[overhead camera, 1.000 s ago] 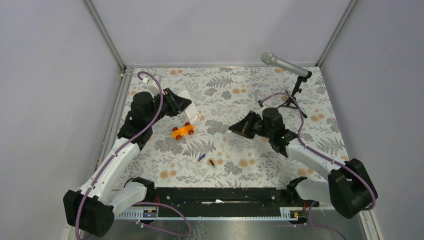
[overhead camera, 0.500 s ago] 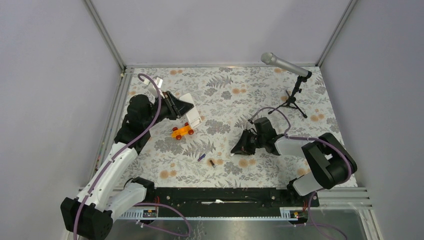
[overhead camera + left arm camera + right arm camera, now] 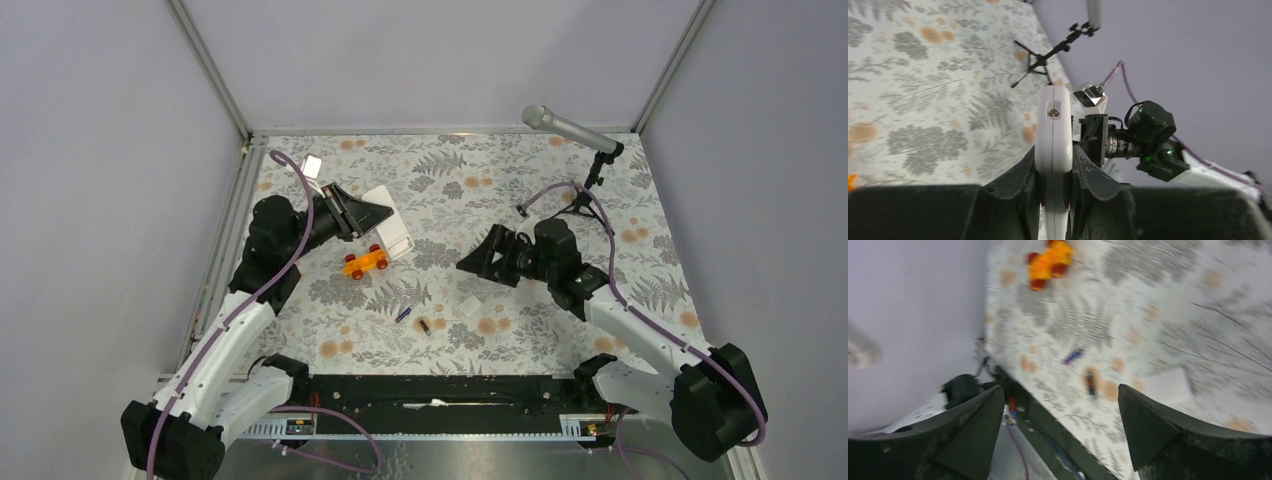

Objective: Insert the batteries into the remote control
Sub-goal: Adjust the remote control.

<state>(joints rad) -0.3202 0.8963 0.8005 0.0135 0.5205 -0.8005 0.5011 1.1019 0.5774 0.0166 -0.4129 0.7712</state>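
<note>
My left gripper is shut on the remote control, a white handset held up off the table at the back left. In the left wrist view the remote control stands edge-on between the fingers of that gripper. The two batteries lie loose near the front middle: a blue-purple one and a dark one. My right gripper hovers open and empty to their right. Its wrist view shows the right gripper above the blue battery and the dark battery.
A small flat white square piece lies on the floral cloth right of the batteries. An orange toy car sits just below the remote. A microphone on a black stand stands at the back right. Grey walls enclose the table.
My right gripper dipped toward the table, opened and let go of the white square piece, then rose again. The left gripper keeps its hold on the remote and shifted only slightly.
</note>
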